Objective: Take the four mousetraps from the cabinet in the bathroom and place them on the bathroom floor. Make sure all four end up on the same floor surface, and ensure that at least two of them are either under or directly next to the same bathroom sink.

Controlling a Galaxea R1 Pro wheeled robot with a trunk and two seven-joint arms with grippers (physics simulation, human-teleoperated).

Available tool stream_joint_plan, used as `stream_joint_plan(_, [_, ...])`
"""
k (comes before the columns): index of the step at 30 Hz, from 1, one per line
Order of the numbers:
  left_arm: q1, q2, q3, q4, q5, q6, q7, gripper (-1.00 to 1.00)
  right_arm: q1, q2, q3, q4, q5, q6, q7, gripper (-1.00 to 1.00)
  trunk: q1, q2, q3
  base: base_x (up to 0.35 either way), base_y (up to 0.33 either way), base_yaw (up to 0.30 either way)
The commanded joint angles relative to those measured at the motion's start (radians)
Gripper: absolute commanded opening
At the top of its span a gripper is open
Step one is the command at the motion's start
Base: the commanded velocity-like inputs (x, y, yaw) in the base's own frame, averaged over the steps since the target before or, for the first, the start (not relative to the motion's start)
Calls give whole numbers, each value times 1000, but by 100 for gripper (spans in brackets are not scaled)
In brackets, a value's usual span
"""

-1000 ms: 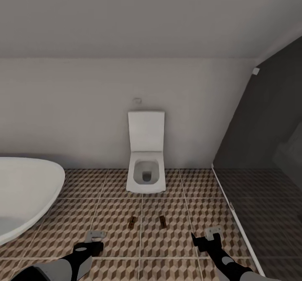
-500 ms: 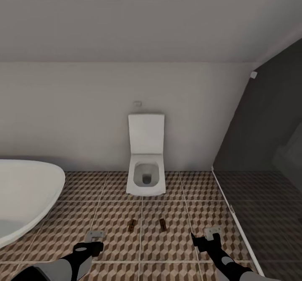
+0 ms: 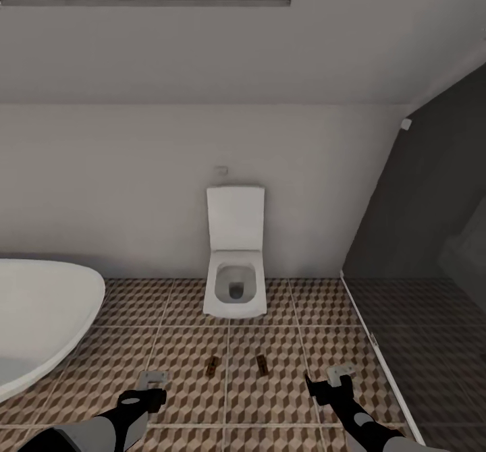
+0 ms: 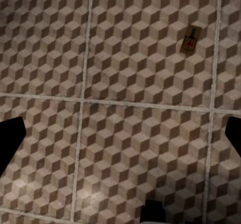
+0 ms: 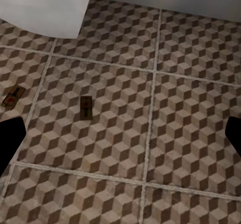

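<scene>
Over the last second the whole head view has slid down a little, toilet (image 3: 234, 263) and wall together, so the camera tilted or the robot backed off; the things did not move. Two mousetraps (image 3: 211, 366) lie where they were on the bathroom floor (image 3: 182, 344), in front of the toilet and near each other (no sink here, so that condition looks unmet). Each is a tiny brown board with dark metal. The left gripper (image 3: 152, 379) and right gripper (image 3: 337, 376) hover empty, fingers spread.
</scene>
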Motion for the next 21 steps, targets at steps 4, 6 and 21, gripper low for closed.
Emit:
stream_joint_plan(4, [-1, -1, -6, 3, 4, -5, 0, 100, -1, 0, 8, 1, -10, -3, 3, 100, 1, -2, 5, 0, 0, 0])
stream_joint_plan(6, [-1, -1, -6, 3, 4, -5, 0, 100, -1, 0, 8, 1, -10, -3, 3, 100, 1, -2, 8, 0, 0, 0])
stream_joint_plan(21, [-1, -1, -6, 3, 4, -5, 0, 100, -1, 0, 8, 1, -10, -4, 2, 100, 1, -2, 32, 0, 0, 0])
